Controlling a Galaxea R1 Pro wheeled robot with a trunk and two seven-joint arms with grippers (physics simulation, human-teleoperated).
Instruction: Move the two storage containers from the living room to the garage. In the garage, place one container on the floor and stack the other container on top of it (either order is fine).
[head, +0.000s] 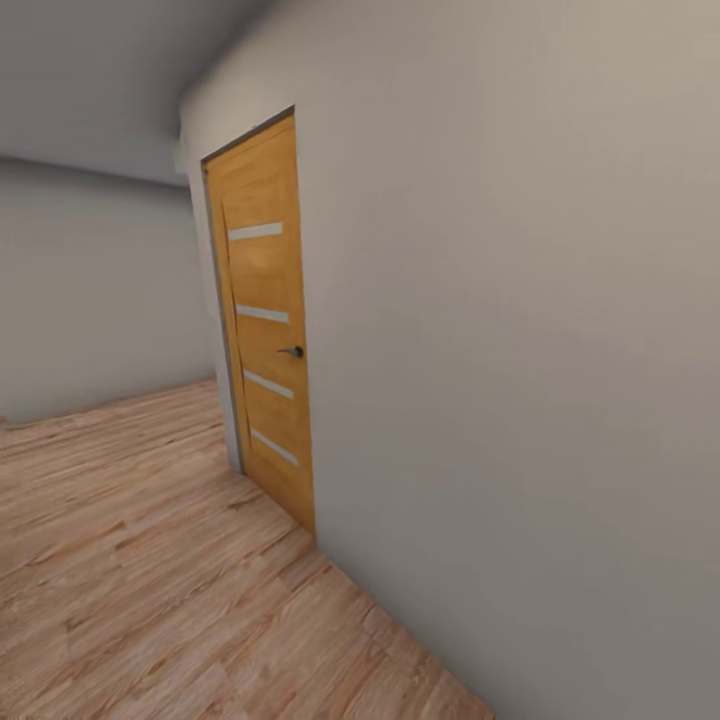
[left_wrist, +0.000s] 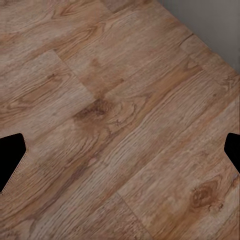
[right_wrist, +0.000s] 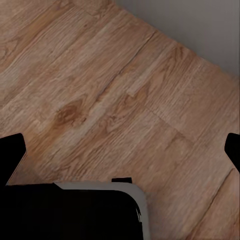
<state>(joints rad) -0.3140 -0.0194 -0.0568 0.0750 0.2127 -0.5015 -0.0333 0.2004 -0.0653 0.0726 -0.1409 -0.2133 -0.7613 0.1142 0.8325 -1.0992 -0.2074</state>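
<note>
Where the grey wall (head: 520, 350) meets light wood-plank flooring (head: 150, 560), a closed orange-brown wooden door (head: 265, 320) stands; both grippers' black fingertips, cut off by frame edges, are spread apart over planks.

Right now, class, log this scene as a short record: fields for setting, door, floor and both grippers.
setting: corridor with plain grey wall
door: wooden door, shut, four pale strips, dark handle
floor: light wood planks
left gripper: open, nothing between fingers, over planks
right gripper: open, nothing between fingers, over planks near wall
containers: none seen
</note>
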